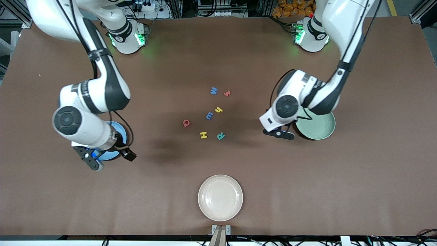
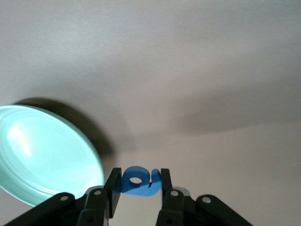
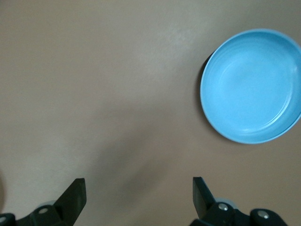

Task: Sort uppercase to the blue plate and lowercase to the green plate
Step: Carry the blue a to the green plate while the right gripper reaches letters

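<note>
A: Over at the right arm's end of the table, right gripper hangs beside the blue plate, elbow bent, wrist pointing down. Fingers spread wide, nothing between them. The arm covers most of that plate from the front; the right wrist view shows the blue plate bare.

B: Letters?

A: Mid-table, loose cluster on the brown table. Going from the right arm's end toward the left arm's: red Q, yellow H, blue m, blue W, yellow h, teal R, red w. W and w lie farthest from the front camera, H and R nearest. None touching each other, none on a plate.

B: White plate?

A: Cream plate sits near the front edge of the table, well apart from the letters.

B: Left arm?

A: Folded low at its own end. Left gripper hovers just beside the green plate, on the side toward the letters. Jaws clamped on a small blue letter, round hole through it, looks like an a or e. Left wrist view shows the green plate beside the fingers, not under them. Forearm overlaps part of the plate's rim from the front.
</note>
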Action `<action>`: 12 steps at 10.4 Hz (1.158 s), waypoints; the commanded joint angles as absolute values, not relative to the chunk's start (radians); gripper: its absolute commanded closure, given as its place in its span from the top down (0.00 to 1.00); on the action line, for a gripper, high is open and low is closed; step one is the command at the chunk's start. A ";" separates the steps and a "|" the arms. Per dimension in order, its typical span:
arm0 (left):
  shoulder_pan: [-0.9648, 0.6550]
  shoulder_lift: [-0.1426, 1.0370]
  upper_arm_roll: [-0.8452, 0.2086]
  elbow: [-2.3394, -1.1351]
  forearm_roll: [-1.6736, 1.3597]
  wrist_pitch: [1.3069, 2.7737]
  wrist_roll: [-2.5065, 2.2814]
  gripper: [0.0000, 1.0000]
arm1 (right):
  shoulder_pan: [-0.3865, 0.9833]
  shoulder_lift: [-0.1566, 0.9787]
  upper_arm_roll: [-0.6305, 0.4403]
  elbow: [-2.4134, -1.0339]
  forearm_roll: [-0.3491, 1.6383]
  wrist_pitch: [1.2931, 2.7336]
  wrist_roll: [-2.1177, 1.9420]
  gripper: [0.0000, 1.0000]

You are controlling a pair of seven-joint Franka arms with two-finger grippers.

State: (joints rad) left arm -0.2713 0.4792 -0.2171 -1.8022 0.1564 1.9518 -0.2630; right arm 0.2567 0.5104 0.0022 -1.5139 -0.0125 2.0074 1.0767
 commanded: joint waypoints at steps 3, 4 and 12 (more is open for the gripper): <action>-0.148 0.408 -0.224 -1.943 0.189 2.072 -0.054 0.18 | 0.340 0.600 0.000 -1.444 -0.015 2.043 1.417 1.00; -0.132 0.410 -0.222 -1.985 0.208 2.121 -0.028 0.18 | 0.362 0.621 0.002 -1.416 -0.014 2.048 1.483 1.00; -0.064 0.414 -0.222 -2.111 0.322 2.241 -0.015 0.43 | 0.497 0.802 0.003 -1.377 0.069 2.367 1.926 1.00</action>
State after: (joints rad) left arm -0.0747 0.4460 -0.2154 -2.0782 0.2966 2.2212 -0.0276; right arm 0.4914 0.7784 0.0049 -1.4193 0.0437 2.3700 1.8343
